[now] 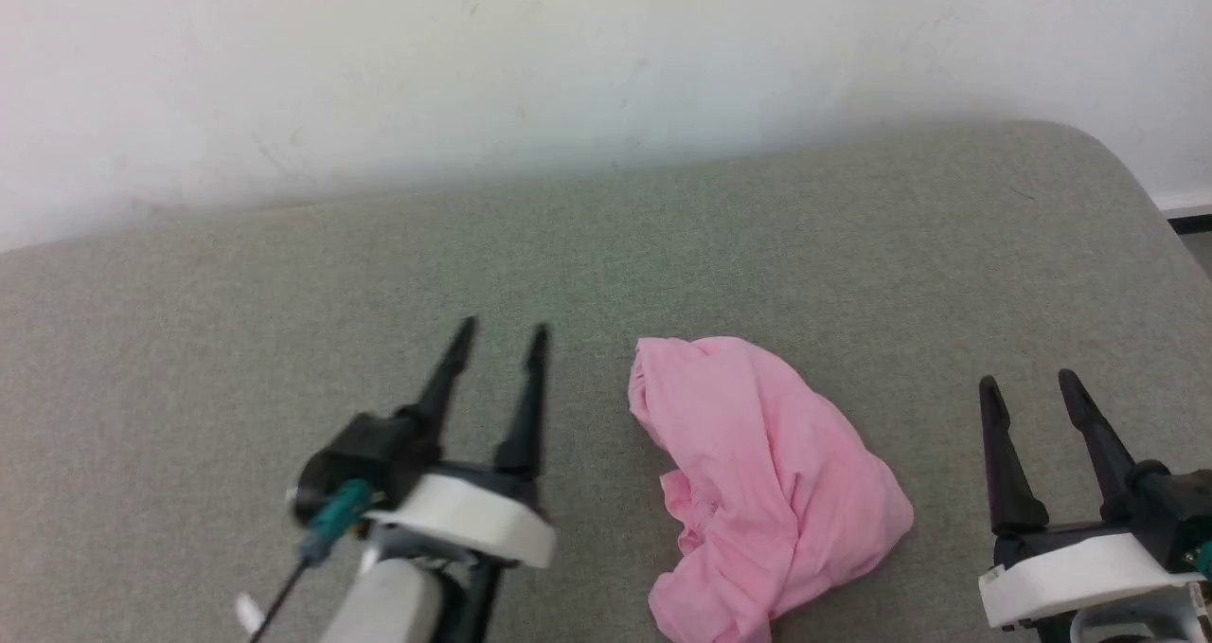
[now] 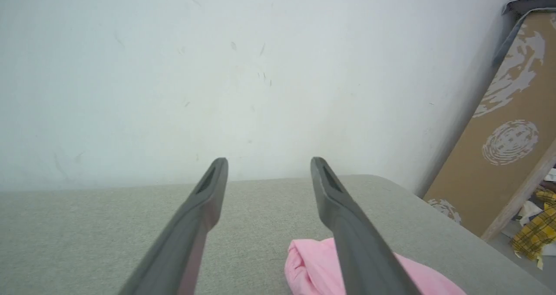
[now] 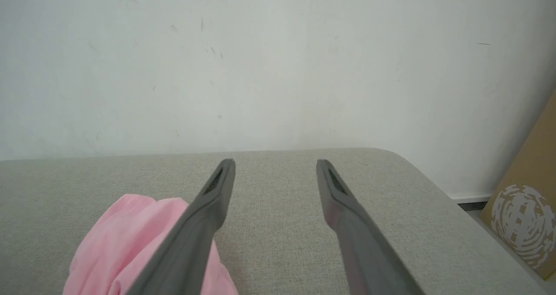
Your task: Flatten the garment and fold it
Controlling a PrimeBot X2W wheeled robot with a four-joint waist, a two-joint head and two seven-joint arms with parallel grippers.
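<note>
My left hand [image 1: 503, 329] and right hand [image 1: 1028, 380] each carry two long, dark, tapered fingers [image 2: 343, 208] on a black base. Each finger has a recessed slot near its tip. A white curved collar [image 1: 473, 520] sits behind each base. My left wrist bears a teal connector [image 1: 336, 518], a thin black cable [image 1: 279, 603] and a pale grey forearm [image 1: 393, 605].

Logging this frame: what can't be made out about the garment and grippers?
Garment: crumpled, so its shape and any label are hidden in its own folds; the head view's bottom edge cuts its near end.
Both wrist views: a finger covers part of it.
Left gripper: blurred in the head view.
Right gripper: base cut off at that view's lower right corner.
</note>
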